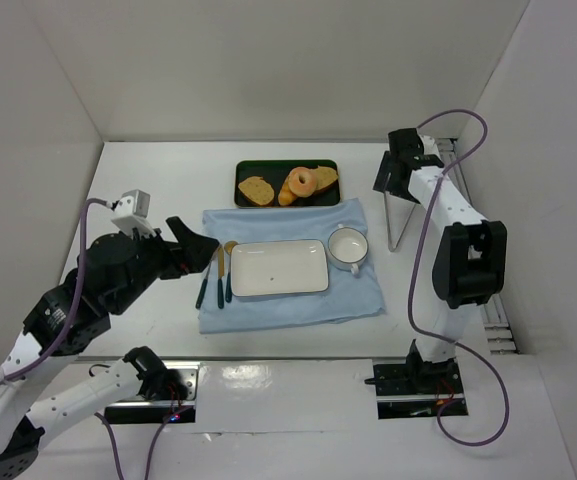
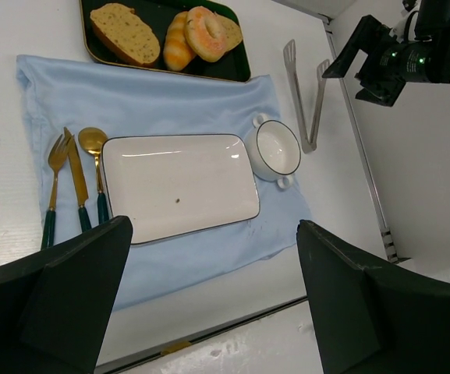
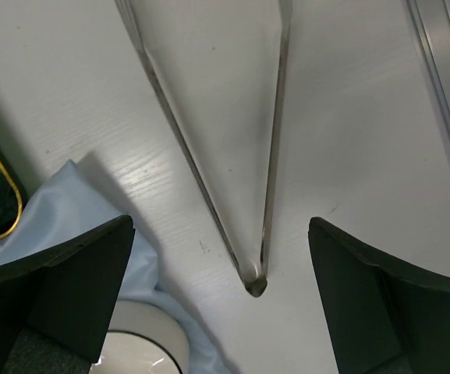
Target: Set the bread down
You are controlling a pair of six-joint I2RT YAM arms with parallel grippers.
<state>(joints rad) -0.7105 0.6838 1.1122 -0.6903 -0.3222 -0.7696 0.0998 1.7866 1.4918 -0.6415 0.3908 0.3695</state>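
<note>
Hovering over the near left part of the white table (image 1: 138,180), the left pincer (image 1: 204,250) has its two dark fingers spread wide with nothing between them, and it points toward the left edge of a pale blue cloth (image 1: 298,310) spread on the table. On the left side of that cloth lie a fork (image 2: 53,187), a knife (image 2: 76,183) and a spoon (image 2: 96,167), side by side, with gold heads toward the far side and dark green handles toward the near side. Just to their right sits a white rectangular plate (image 1: 278,268) with a thin dark rim and a tiny dark speck on its surface. A white cup (image 1: 348,246) stands at the plate's far right corner, also on the cloth. To the right of the cup, on bare table, lie metal tongs (image 1: 403,215), their joined end toward the near side. The right pincer (image 3: 221,234) hangs above them, also wide open and gripping nothing. Beyond the cloth's far edge sits a dark tray (image 1: 243,170). On it the bread (image 1: 302,181), a glazed ring, rests tilted between a golden roll (image 1: 287,192) on its left and a toast slice (image 1: 325,178) on its right; another toast slice (image 1: 256,190) lies at the tray's left end.
</note>
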